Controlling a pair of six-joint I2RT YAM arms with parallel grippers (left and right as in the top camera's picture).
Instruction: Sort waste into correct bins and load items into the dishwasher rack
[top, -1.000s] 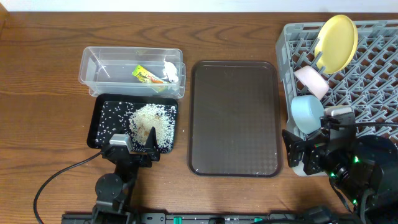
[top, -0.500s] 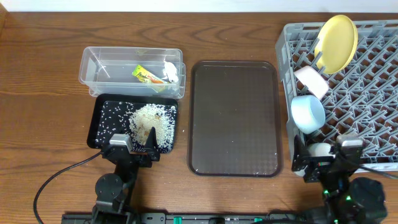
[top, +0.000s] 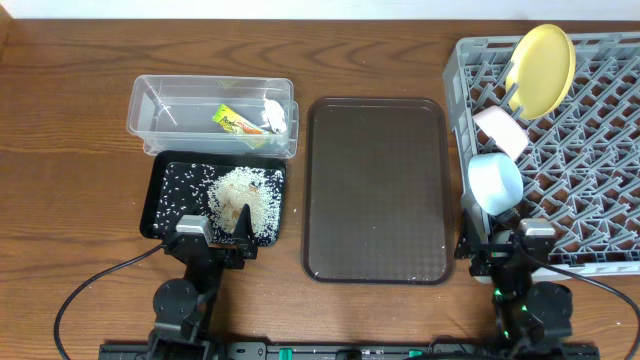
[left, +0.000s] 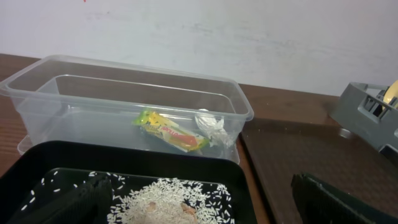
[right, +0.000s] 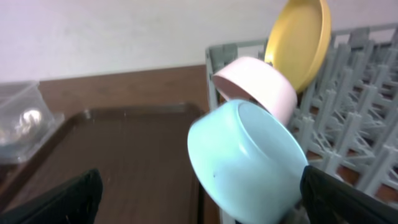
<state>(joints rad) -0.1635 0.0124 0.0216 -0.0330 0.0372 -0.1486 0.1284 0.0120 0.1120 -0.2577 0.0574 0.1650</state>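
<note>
- Wood table (top: 70, 200) under everything; pale wall (left: 186, 25) behind it in the wrist views.
- Grey rack (top: 600, 160) at far right holds four dishes along its left side.
- Mid-table, brown tray (top: 375, 190) sits between bins and rack. No waste or dish seen on it.
- Clear tub (top: 145, 105) at far left, with black tray (top: 160, 225) right against its near side.
- Yellow plate (top: 541, 68) stands on edge at the rack's far end. Next comes pink bowl (top: 500, 131), then blue bowl (top: 495, 181), tipped on its side among pegs (right: 348, 143).
- At the rack's near left corner, right gripper (top: 507, 252) has jaws apart and empty. The blue bowl lies straight ahead, and the dish row runs away from the jaws. This arm is nearer.
- At the black tray's near edge, left gripper (top: 215, 240) has jaws apart and empty. The rice (top: 245, 195) is heaped just ahead.
- Snack wrapper (top: 236, 122) lies in the tub, long axis roughly along the tub's length, with paper (top: 274, 116) just beside it.
- Judgement: sorting and loading look done. At most the right arm might reseat the blue bowl.
</note>
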